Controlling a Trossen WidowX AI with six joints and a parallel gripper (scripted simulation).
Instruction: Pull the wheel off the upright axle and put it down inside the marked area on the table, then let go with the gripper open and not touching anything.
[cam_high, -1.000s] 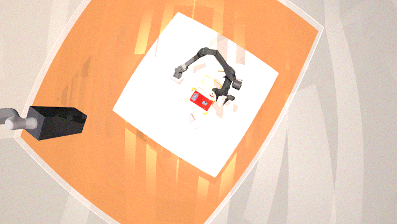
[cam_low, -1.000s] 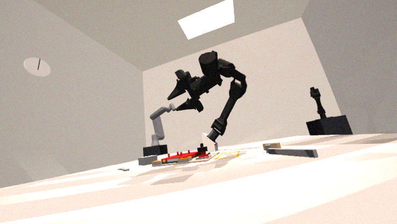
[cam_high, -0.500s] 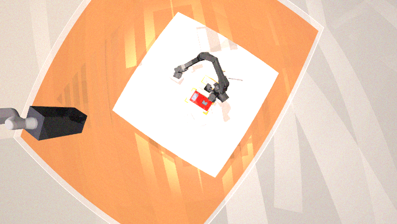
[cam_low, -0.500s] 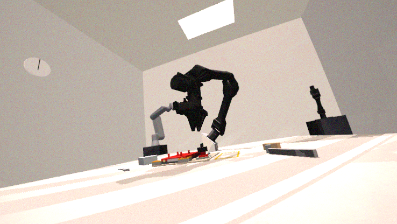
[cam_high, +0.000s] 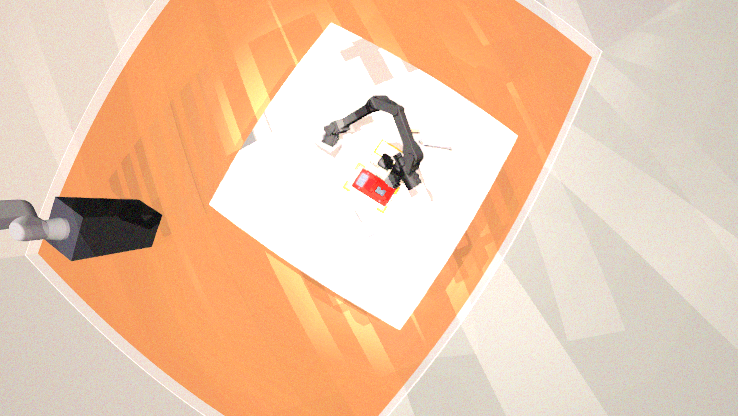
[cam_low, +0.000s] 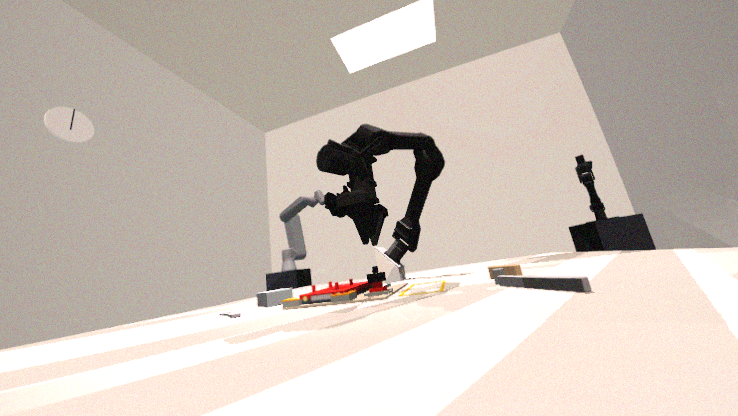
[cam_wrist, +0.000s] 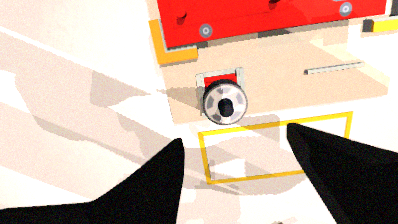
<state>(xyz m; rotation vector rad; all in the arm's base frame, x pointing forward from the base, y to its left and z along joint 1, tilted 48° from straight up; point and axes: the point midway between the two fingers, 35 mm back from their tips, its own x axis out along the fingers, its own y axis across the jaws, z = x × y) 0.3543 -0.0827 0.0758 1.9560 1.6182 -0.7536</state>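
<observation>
The wheel (cam_wrist: 213, 106) (cam_low: 376, 278), pale-faced with a dark rim, sits on the upright black axle (cam_wrist: 226, 108) (cam_low: 375, 269), by a small red and grey base beside the red board. In the top view the arm hides it. The marked area is a yellow rectangle outline (cam_wrist: 250, 126) (cam_high: 378, 145) (cam_low: 444, 285) on the table, just below the wheel in the wrist view. My gripper (cam_wrist: 233, 137) (cam_low: 370, 243) is open and empty, pointing down, above the wheel and axle. In the wrist view the wheel lies beyond the fingertips, a little left of midway.
The red board (cam_wrist: 260, 25) (cam_high: 369, 192) (cam_low: 330, 290) with low pegs lies beside the wheel, with yellow corner brackets (cam_wrist: 177, 56). A thin grey rod (cam_wrist: 334, 68) lies near it. A long grey bar (cam_low: 542, 283), a brown block (cam_low: 509, 270) and a grey block (cam_low: 273, 297) lie farther off.
</observation>
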